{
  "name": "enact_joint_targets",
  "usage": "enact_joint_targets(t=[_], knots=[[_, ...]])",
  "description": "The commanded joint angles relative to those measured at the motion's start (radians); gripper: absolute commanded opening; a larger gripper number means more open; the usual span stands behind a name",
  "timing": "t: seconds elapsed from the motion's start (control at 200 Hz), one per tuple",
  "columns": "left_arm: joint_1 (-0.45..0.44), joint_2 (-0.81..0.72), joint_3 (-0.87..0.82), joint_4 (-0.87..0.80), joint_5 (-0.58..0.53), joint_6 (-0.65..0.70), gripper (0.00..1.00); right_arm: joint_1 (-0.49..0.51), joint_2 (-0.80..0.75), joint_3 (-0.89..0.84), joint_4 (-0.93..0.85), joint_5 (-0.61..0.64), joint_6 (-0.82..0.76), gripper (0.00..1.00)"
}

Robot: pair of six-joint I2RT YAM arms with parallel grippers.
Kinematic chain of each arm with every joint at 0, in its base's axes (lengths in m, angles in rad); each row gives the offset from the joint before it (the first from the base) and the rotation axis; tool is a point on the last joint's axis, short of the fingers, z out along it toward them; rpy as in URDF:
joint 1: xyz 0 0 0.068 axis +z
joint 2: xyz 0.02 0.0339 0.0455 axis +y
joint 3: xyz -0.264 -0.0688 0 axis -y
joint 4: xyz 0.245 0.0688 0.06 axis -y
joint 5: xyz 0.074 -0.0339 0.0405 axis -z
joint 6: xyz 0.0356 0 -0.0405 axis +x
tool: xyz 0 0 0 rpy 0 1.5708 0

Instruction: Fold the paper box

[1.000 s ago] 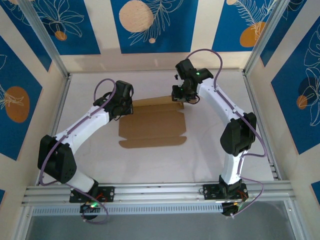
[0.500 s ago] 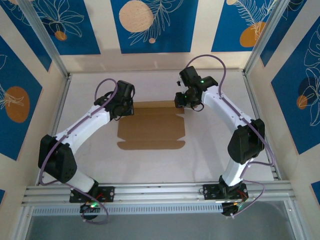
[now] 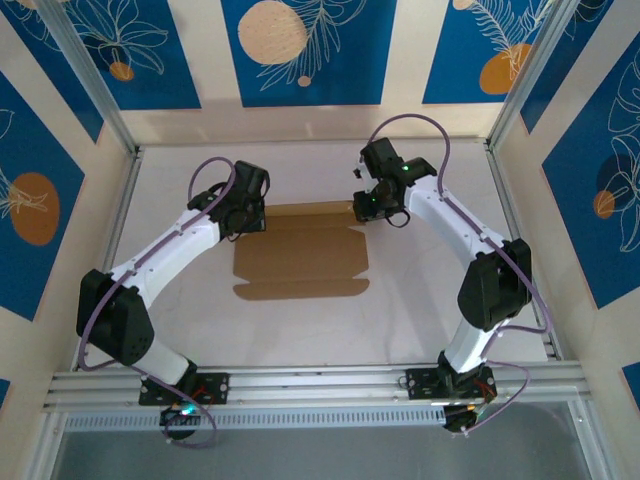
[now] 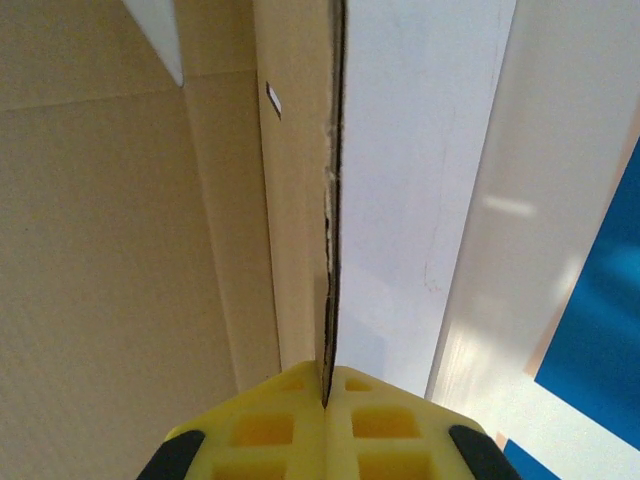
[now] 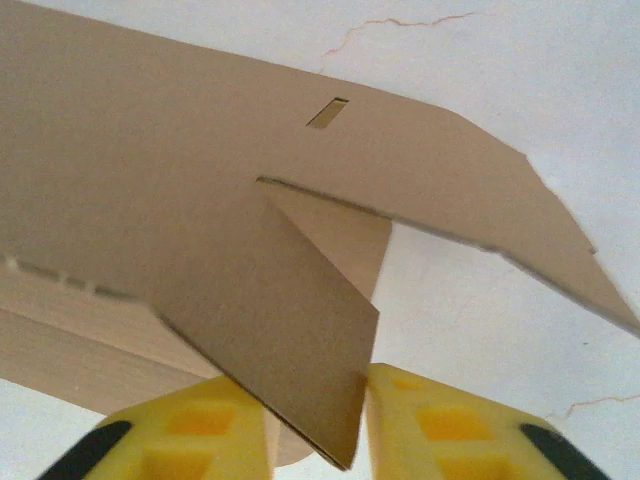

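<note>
Left claw (image 4: pixel 327 400) closed on paper box (image 4: pixel 120 250) edge, white table (image 4: pixel 410 200) beside

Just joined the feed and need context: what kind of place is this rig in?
Probably a lab test cell: a white table framed by aluminium rails, patterned blue backdrop panels, and both grippers on one paper box.

White table (image 3: pixel 420 300) with the paper box (image 3: pixel 300 258) mostly flat on it

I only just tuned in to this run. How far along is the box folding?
Early. The paper box lies mostly flat on the table, only the far wall partly raised. In hand: the left gripper pinches its far-left edge, and the right gripper has a far-right flap between its fingers. Raising the sides, tucking flaps and closing remain.
</note>
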Motion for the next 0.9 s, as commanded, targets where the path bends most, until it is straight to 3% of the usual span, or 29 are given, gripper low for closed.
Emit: enact_joint_targets(t=[0.0, 0.115, 0.355, 0.79, 0.895], knots=[[0.002, 0.015, 0.024, -0.019, -0.008, 0.023, 0.00, 0.023, -0.021, 0.002, 0.004, -0.027, -0.001, 0.22], [-0.007, 0.012, 0.018, -0.013, -0.005, 0.023, 0.00, 0.029, 0.002, 0.042, 0.007, -0.075, 0.098, 0.13], [-0.017, 0.004, -0.001, 0.010, 0.003, 0.035, 0.00, 0.031, 0.033, 0.071, 0.157, -0.280, 0.389, 0.17], [-0.027, -0.005, -0.020, 0.012, 0.007, 0.073, 0.00, 0.018, 0.117, 0.128, 0.252, -0.269, 0.544, 0.18], [-0.018, 0.000, 0.000, -0.032, 0.002, 0.078, 0.00, 0.003, 0.098, 0.117, 0.225, -0.254, 0.518, 0.26]])
